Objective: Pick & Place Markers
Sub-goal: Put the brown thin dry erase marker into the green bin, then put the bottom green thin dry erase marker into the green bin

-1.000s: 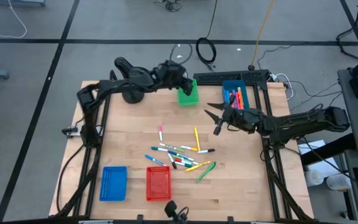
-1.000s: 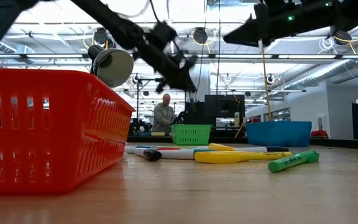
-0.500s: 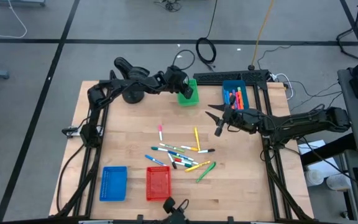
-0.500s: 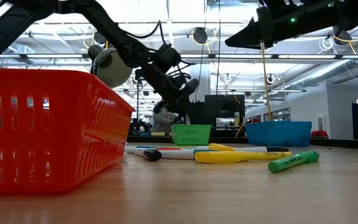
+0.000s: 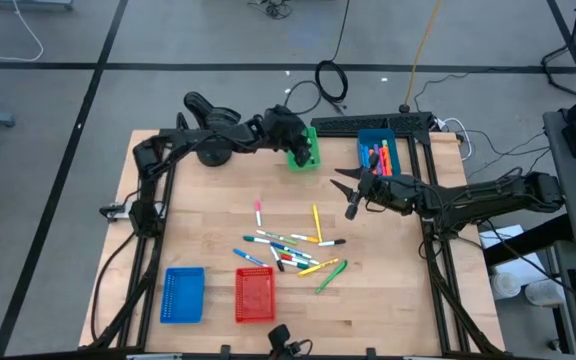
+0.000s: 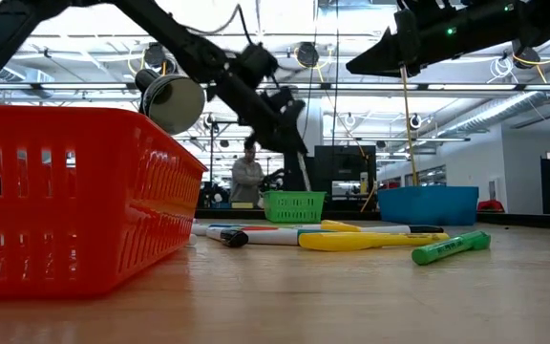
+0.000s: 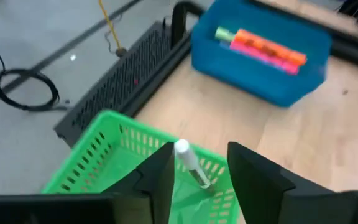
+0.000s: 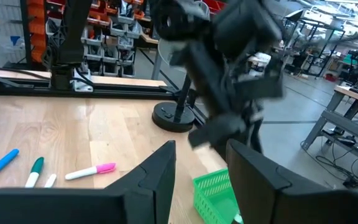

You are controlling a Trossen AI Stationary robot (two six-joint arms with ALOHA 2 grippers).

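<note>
Wooden table (image 5: 208, 230) under both arms, concrete floor around it, workshop beyond; a person stands far off in the low view.

My left tool (image 5: 298, 150) hangs over the green basket (image 5: 306, 150) at the far middle of the table. In the left wrist view its fingers (image 7: 157, 177) stand apart, and a white-bodied marker (image 7: 190, 163) lies between them, still mostly above the basket rim. I cannot tell if the pads touch it; I judge it released or just being released. Step in hand: the drop into the green basket.

My right tool (image 5: 346, 190) hovers above the table, right of centre, near the blue bin (image 5: 376, 150), fingers parted, nothing between them. That bin already holds orange and pink markers.

The loose markers (image 5: 290, 247) lie scattered in the near middle of the table, well apart from both tools. A green one (image 5: 331, 276) lies at the right edge of the scatter. A red basket (image 5: 254, 295) and a blue basket (image 5: 182, 294) sit at the near edge.

Next move, as I judge it: lift the left tool clear of the basket rim, bring it nearer over the scatter, and pick a marker lying free of its neighbours. Several cross or touch, so fingers should straddle one barrel only.
</note>
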